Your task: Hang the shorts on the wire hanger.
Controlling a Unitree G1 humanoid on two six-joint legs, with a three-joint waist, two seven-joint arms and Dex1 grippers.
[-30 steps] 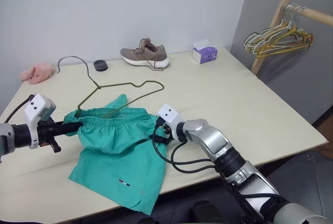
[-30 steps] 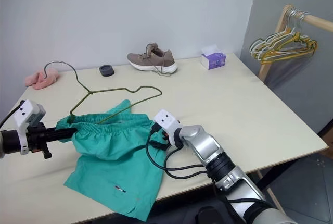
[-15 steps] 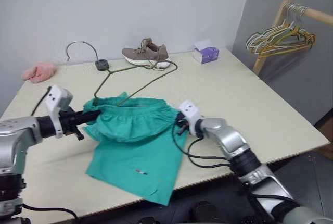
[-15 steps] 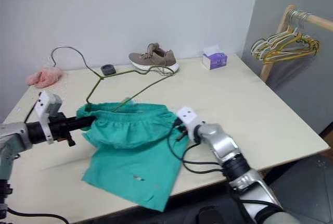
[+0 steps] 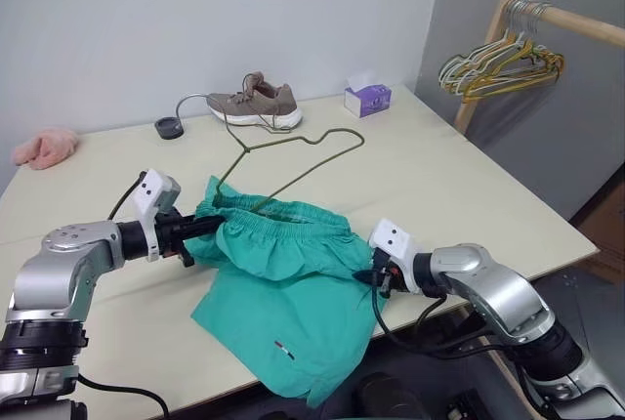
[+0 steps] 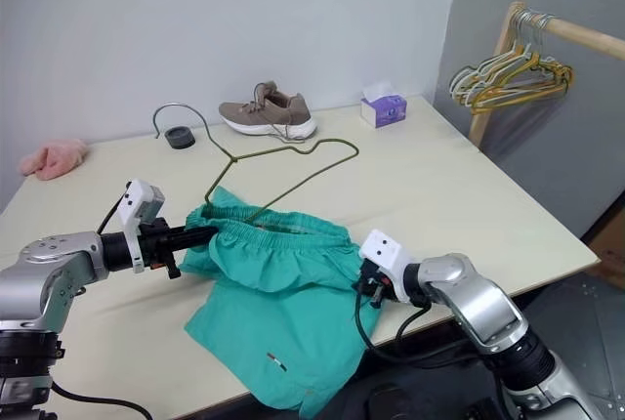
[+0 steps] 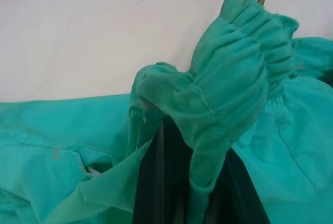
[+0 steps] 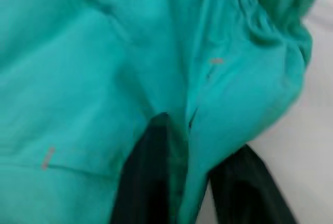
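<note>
Left jaws pinch shorts [image 7: 234,94] waistband; wire hanger [image 5: 293,161] behind.

Brown shoe [image 5: 259,105], tissue box [image 5: 367,100], pink cloth [image 5: 42,147] on table [image 5: 469,186].

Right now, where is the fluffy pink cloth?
The fluffy pink cloth lies at the table's far left corner, near the wall, left of the small dark round object.
</note>
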